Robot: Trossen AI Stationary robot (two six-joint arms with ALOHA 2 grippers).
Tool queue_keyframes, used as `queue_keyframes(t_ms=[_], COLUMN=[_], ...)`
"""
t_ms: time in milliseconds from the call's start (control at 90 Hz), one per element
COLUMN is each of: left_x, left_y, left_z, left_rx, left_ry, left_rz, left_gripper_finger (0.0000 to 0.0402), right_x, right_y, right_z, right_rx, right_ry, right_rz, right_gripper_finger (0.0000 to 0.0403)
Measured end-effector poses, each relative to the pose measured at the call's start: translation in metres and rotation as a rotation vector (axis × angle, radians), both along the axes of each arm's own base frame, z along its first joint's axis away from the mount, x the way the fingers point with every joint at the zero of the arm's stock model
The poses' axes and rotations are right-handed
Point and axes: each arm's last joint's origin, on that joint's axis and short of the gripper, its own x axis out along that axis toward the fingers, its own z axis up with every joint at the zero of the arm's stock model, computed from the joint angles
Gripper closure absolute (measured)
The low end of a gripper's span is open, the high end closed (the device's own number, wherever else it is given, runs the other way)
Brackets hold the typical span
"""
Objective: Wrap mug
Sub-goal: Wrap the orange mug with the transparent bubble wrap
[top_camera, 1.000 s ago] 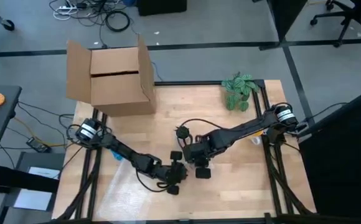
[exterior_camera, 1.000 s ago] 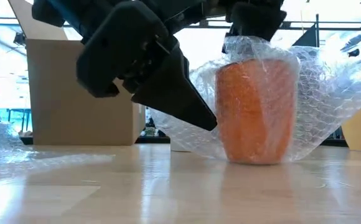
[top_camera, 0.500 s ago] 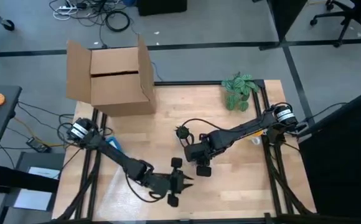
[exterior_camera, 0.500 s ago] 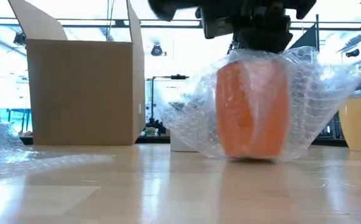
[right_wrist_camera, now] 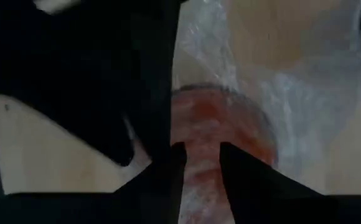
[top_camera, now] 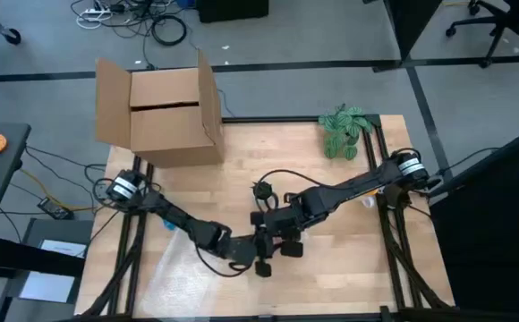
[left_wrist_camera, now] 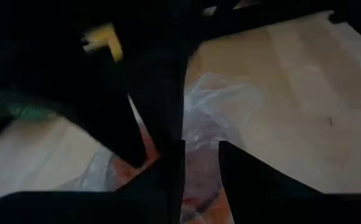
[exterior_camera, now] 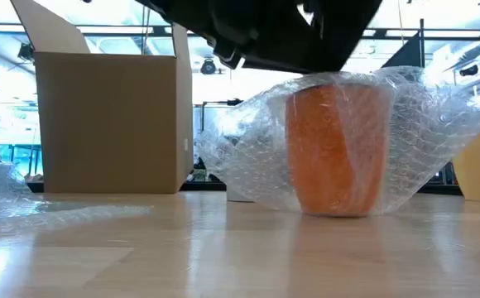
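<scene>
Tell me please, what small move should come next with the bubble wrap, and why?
Probably the left tool should press the loose bubble wrap against the orange mug. The mug stands upright with wrap draped over it, but both sides flare outward, and the right tool is already above it.

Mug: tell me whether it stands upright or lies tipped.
Upright. In the low view the orange mug stands with its base flat on the table, sides vertical, bubble wrap draped around it.
</scene>
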Motion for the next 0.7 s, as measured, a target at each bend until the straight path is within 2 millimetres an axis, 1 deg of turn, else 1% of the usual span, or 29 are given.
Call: queue_keyframes(t_ms=[78, 167, 344, 467, 578, 700], left_x=[0.000, 0.000, 0.000, 0.000, -0.001, -0.009], left_y=[0.001, 0.001, 0.001, 0.002, 0.002, -0.002], left_z=[-0.001, -0.001, -0.001, 0.000, 0.004, 0.020], left_rx=[0.005, 0.014, 0.017, 0.020, 0.018, 0.004], left_ry=[0.010, 0.014, 0.011, 0.008, -0.001, -0.030], left_rz=[0.001, 0.008, 0.013, 0.022, 0.023, 0.014], left_gripper_finger=[0.0318, 0.0318, 0.0318, 0.0318, 0.0318, 0.0318], right_x=[-0.003, -0.007, -0.013, -0.012, -0.009, -0.005], right_y=[0.003, 0.008, 0.021, 0.024, 0.012, 0.001], right_z=[0.011, 0.017, 0.016, 0.000, -0.019, -0.039], right_rx=[-0.006, -0.012, -0.005, 0.005, 0.007, 0.013], right_ry=[0.013, 0.032, 0.042, 0.037, 0.040, 0.027], right_rz=[0.004, -0.007, -0.013, -0.020, -0.064, -0.095], right_gripper_finger=[0.0320, 0.0320, 0.0320, 0.0320, 0.0326, 0.0332])
